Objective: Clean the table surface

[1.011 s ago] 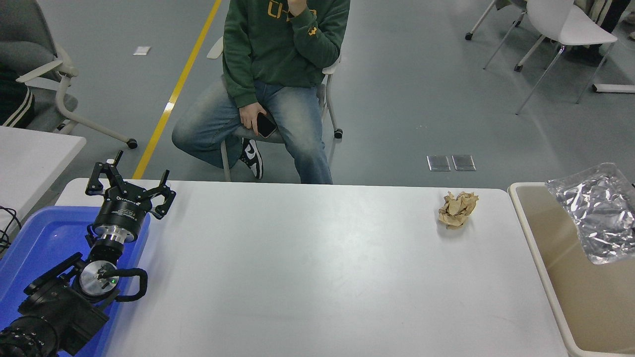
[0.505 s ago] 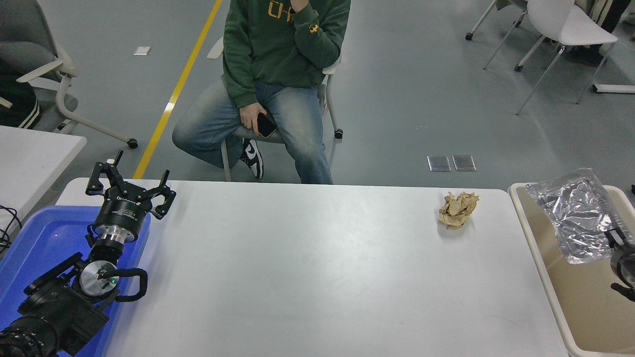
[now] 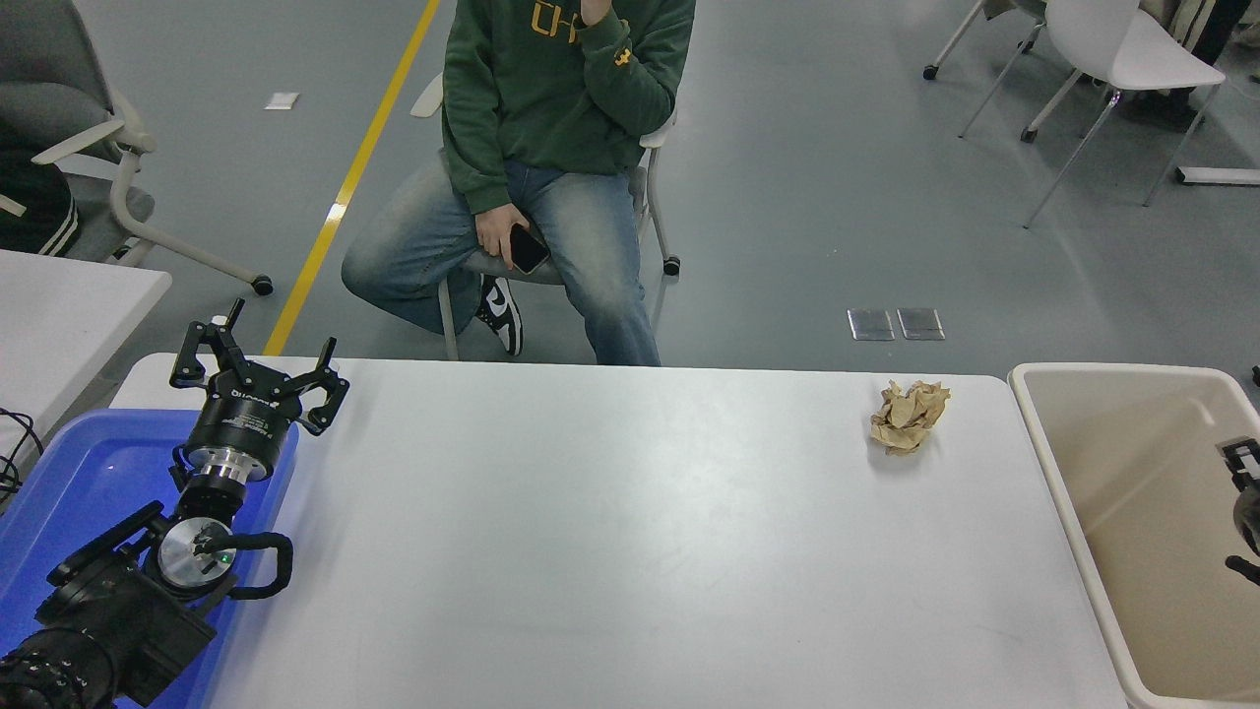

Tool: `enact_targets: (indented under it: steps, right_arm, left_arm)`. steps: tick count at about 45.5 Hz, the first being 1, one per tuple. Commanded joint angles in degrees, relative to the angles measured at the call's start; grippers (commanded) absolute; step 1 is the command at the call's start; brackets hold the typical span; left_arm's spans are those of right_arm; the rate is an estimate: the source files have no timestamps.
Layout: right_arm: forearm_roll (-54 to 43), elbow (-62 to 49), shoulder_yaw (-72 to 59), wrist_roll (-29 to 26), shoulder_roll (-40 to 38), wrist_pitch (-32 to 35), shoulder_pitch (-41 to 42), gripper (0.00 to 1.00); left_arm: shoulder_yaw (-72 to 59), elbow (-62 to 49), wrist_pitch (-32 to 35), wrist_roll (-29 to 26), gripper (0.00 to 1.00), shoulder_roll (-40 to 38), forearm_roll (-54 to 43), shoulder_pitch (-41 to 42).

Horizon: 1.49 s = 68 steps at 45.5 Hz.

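Seen from the head camera, high above the robot's side, a wide white table [image 3: 610,551] fills the lower part of the picture, its far edge running across the middle. A crumpled ball of brown paper [image 3: 908,416] lies on the table near its far right corner, apart from everything else. Just off the table's right end stands a beige bin [image 3: 1102,512] with its inside showing. At the right edge of the picture, over the bin, only a small black part of the right gripper [image 3: 1242,492] shows; whether its fingers are apart or together cannot be told. It is well apart from the paper ball, which lies to its left and a little farther away. At the lower left, the left arm rests over a blue tray [image 3: 69,483], and the left gripper [image 3: 258,372] points away with its fingers spread apart, holding nothing. Beyond the table a person [image 3: 532,148] in a green sweatshirt and jeans sits on a chair, a phone [image 3: 527,248] in one hand.
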Motion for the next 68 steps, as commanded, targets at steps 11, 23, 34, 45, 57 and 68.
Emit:
enact_targets:
  steps: [11,23,34,45,57,68]
  right_arm:
    - [0.01,3.31,5.1,0.35,-1.78,0.04,2.04,1.0]
    - [0.01,27.56,22.06,0.53,-14.08,0.13,3.98,1.0]
    - [-0.08,42.34,30.94,0.88,-17.08,0.39,3.89,1.0]
    - [0.09,52.27,39.12,3.25,-16.11,0.3,2.92,1.0]
    - [1.32,58.25,42.02,7.56,-13.57,0.3,0.11,1.0]
    - [1.32,60.01,42.02,12.04,-10.23,0.13,-2.18,1.0]
  left_arm:
    - [0.0,0.0,0.0,0.07,1.0,0.0,0.06,0.0]
    - [0.0,0.0,0.0,-0.01,1.0,0.0,-0.02,0.0]
    - [0.0,0.0,0.0,0.07,1.0,0.0,0.06,0.0]
    - [0.0,0.0,0.0,0.07,1.0,0.0,0.06,0.0]
    - [0.0,0.0,0.0,-0.02,1.0,0.0,0.06,0.0]
    - [0.0,0.0,0.0,-0.02,1.0,0.0,0.06,0.0]
